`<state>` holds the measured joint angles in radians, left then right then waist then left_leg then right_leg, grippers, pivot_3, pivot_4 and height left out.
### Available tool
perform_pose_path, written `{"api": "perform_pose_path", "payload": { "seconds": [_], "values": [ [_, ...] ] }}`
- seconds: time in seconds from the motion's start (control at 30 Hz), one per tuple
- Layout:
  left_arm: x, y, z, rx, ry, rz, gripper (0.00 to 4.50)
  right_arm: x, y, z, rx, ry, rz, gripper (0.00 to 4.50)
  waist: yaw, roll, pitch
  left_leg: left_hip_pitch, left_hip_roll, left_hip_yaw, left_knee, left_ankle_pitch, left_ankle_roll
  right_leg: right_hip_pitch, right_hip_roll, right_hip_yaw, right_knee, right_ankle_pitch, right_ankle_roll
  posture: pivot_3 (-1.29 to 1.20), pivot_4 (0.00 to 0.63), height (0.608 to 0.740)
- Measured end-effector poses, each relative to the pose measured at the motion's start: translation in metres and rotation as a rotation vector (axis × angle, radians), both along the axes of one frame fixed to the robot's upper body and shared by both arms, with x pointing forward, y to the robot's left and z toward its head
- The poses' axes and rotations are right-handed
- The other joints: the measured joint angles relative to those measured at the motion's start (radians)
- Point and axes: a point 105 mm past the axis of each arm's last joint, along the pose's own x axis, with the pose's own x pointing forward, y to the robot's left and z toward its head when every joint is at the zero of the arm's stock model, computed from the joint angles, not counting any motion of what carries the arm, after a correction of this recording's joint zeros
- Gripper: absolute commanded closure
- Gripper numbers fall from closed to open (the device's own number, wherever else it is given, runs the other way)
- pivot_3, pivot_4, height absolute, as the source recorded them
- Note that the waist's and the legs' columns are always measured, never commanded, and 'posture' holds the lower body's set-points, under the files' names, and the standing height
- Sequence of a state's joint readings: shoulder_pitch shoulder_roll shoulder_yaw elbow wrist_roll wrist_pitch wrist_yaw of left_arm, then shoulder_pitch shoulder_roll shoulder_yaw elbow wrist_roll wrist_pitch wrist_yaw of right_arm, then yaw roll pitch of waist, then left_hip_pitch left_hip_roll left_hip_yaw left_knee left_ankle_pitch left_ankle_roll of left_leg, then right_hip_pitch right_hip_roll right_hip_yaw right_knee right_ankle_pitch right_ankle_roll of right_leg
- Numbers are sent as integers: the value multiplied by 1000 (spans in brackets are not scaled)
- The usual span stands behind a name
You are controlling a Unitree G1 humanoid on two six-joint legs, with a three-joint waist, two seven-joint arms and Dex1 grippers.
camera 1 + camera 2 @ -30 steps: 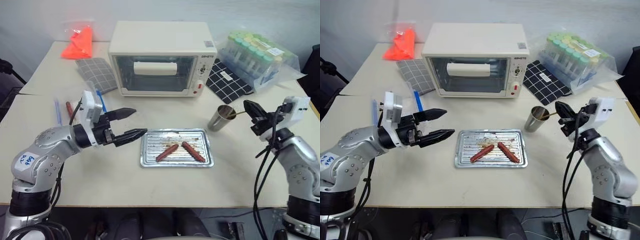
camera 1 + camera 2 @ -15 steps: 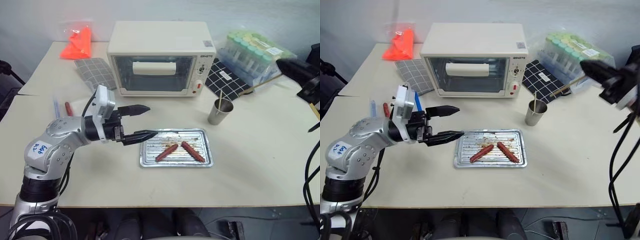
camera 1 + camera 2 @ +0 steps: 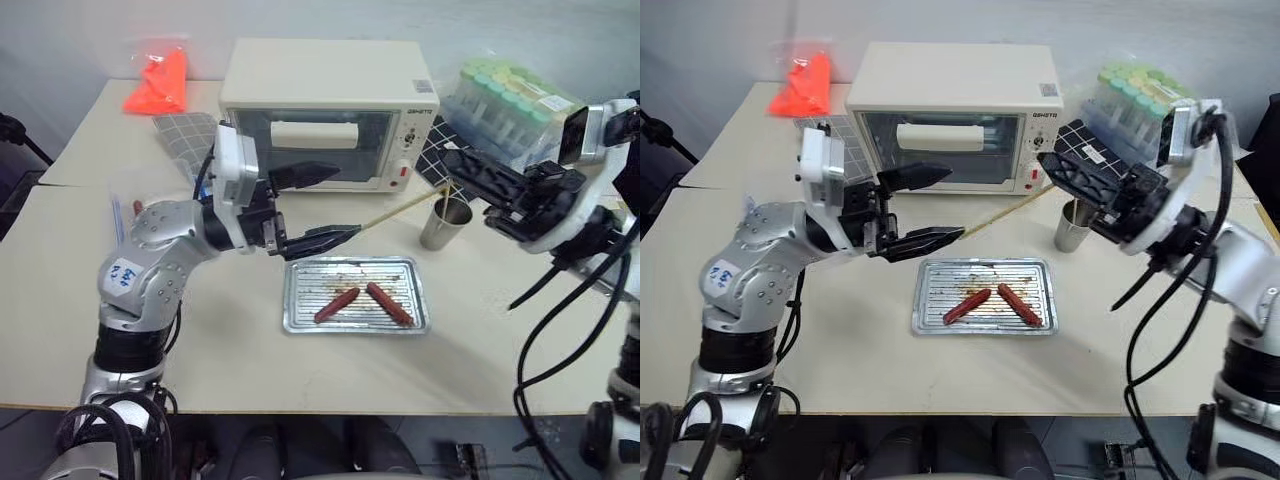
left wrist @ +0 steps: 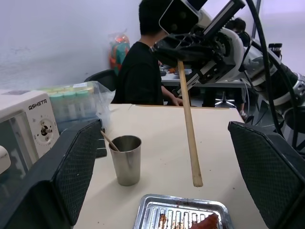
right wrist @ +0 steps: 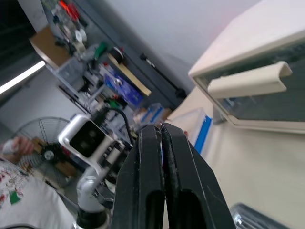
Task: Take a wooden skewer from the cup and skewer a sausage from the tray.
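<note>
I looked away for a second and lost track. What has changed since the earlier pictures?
The right gripper, shut on the wooden skewer, lifted it out of the cup and swung it over toward the open left gripper, which rose to meet its tip. The tray and both sausages stayed put.

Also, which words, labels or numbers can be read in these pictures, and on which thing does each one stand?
"QSHETA": on the front panel of the toaster oven, above its knob.
White label on the oven's top: too small to read.
Blue handwriting on a sticker on the left arm: not legible.
Labels on the green-capped tubes: too small.
</note>
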<state>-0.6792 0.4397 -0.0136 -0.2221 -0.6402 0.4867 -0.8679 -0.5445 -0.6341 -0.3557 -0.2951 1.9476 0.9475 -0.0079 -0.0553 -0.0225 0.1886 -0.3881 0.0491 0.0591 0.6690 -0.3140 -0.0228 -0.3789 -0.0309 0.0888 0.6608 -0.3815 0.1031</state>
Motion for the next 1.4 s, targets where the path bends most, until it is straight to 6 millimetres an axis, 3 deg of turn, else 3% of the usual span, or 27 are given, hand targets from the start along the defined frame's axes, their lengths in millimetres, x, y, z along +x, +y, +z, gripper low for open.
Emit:
{"api": "perform_pose_path", "payload": {
  "seconds": [0.33, 0.47, 0.67, 1.0, 1.3, 1.4],
  "values": [
    [0, -8, 0, -23, 0, -12, 0, 3, 10, 14, 82, -20, -10, 4479, -1, 0, 0, -1, 0, -2, 0, 0, 0, 0, 0, -2, 0, 0, 0, 0, 150, 740],
    [1, -7, 3, -53, 8, 2, 708, 3, 10, 10, 74, -9, -16, 4500, -1, 0, 0, -1, 0, -3, 0, 0, 0, 0, 0, -2, 0, 0, 0, 0, 150, 740],
    [-1, -1, 8, -73, 9, 12, 2219, 3, 9, 7, 71, 3, -23, 4500, -3, 0, 0, -1, 0, -3, 0, 0, 0, 0, 0, -2, 0, 0, 0, 0, 150, 740],
    [-3, -1, 4, -62, 26, 8, 2219, 5, 7, 8, 84, 7, -42, 4500, -2, 0, 0, -1, 0, -3, -1, 0, 0, 0, 0, -2, 0, 0, 0, 0, 150, 740],
    [-4, -8, 5, -97, 37, -14, 4218, 6, 8, 9, 87, 10, -45, 4500, -2, 0, 0, -1, 0, -3, -1, 0, 0, 0, 0, -2, 0, 0, 0, 0, 150, 740],
    [-5, -9, 4, -103, 43, -31, 4482, 6, 7, 10, 93, 9, -50, 4500, -1, 0, 0, -1, 0, -3, 0, 0, 0, 0, 0, -2, 0, 0, 0, 0, 150, 740]
  ]
}}
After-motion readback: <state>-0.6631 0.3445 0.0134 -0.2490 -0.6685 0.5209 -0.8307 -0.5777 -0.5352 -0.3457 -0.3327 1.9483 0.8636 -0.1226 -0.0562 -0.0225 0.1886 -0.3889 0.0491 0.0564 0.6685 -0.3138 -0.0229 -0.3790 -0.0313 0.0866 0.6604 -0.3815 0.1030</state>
